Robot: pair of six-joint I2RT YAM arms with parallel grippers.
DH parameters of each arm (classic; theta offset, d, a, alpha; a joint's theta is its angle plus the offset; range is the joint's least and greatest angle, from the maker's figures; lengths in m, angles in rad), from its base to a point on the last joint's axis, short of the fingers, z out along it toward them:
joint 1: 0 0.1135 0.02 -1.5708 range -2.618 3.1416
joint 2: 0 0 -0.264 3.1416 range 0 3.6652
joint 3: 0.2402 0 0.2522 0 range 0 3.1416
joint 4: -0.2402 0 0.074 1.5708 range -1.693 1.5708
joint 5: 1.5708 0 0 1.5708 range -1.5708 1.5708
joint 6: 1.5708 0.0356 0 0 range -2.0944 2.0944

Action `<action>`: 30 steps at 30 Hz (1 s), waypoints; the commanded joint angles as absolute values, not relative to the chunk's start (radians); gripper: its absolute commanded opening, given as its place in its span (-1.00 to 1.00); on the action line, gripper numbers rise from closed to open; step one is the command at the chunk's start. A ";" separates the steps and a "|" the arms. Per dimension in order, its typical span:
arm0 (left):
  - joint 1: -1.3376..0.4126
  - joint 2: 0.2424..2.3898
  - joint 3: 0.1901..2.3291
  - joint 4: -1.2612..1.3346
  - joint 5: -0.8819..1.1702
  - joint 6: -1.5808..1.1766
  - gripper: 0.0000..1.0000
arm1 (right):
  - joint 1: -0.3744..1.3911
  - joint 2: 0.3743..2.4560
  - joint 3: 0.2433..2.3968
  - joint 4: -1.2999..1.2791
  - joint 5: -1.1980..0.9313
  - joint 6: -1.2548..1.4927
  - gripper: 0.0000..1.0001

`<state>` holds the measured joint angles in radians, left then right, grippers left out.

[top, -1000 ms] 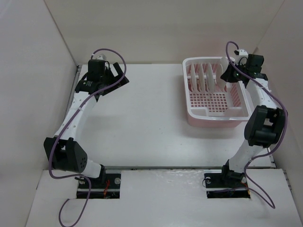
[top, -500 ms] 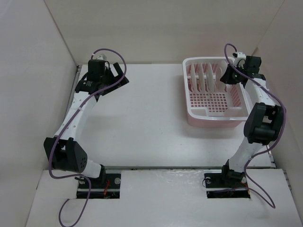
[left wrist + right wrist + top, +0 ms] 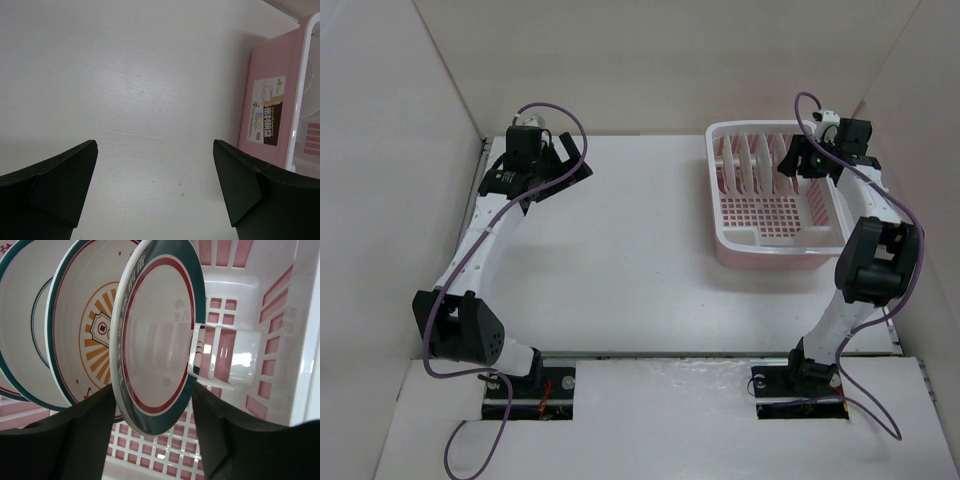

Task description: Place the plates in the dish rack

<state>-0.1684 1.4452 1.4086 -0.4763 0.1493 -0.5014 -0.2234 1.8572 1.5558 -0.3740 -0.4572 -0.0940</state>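
Note:
The dish rack [image 3: 770, 243] stands at the back right of the table, and its pink side [image 3: 270, 100] shows in the left wrist view. Several plates [image 3: 748, 160] stand upright between its prongs. Closest in the right wrist view is the teal-rimmed plate [image 3: 155, 335], then an orange-centred plate [image 3: 92, 340], then another white plate [image 3: 22, 315]. My right gripper [image 3: 790, 160] [image 3: 153, 387] is open, its fingers on either side of the teal-rimmed plate's lower edge. My left gripper [image 3: 565, 165] [image 3: 155, 185] hangs wide open over bare table at the back left.
White walls close in the table on the left, back and right. The rack's grid floor [image 3: 150, 452] and a white cutlery compartment [image 3: 235, 360] lie under and beside my right fingers.
My right gripper's jaws have spread apart from the teal-rimmed plate, which stays upright in the rack. The left arm has not moved.

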 commanded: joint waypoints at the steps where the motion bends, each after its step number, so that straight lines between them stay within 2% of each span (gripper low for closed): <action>1: -0.172 1.443 1.434 -0.460 0.160 -0.485 1.00 | -0.229 1.767 1.591 -0.333 -0.433 -0.081 0.36; 2: -0.172 1.443 1.434 -0.460 0.169 -0.485 1.00 | -0.229 1.753 1.591 -0.333 -0.423 -0.081 0.40; 3: -0.172 1.443 1.434 -0.460 0.169 -0.485 1.00 | -0.229 1.729 1.591 -0.345 -0.423 -0.072 0.68; 7: -0.172 1.453 1.443 -0.460 0.169 -0.485 1.00 | -0.229 1.660 1.601 -0.354 -0.388 -0.061 1.00; 12: -0.172 1.462 1.462 -0.460 0.158 -0.485 1.00 | -0.229 1.563 1.611 -0.354 -0.352 0.018 1.00; 17: -0.172 1.471 1.576 -0.505 0.109 -0.466 1.00 | -0.201 1.413 1.565 -0.322 -0.385 0.176 1.00; 20: -0.172 1.471 1.656 -0.549 0.055 -0.466 1.00 | -0.092 1.272 1.551 -0.357 -0.249 0.189 1.00; 23: -0.172 1.444 1.733 -0.560 -0.023 -0.486 1.00 | -0.010 1.140 1.565 -0.505 -0.131 0.254 1.00; 30: -0.172 1.235 1.591 -0.471 -0.093 -0.615 1.00 | 0.075 0.939 1.574 -0.759 0.032 0.288 1.00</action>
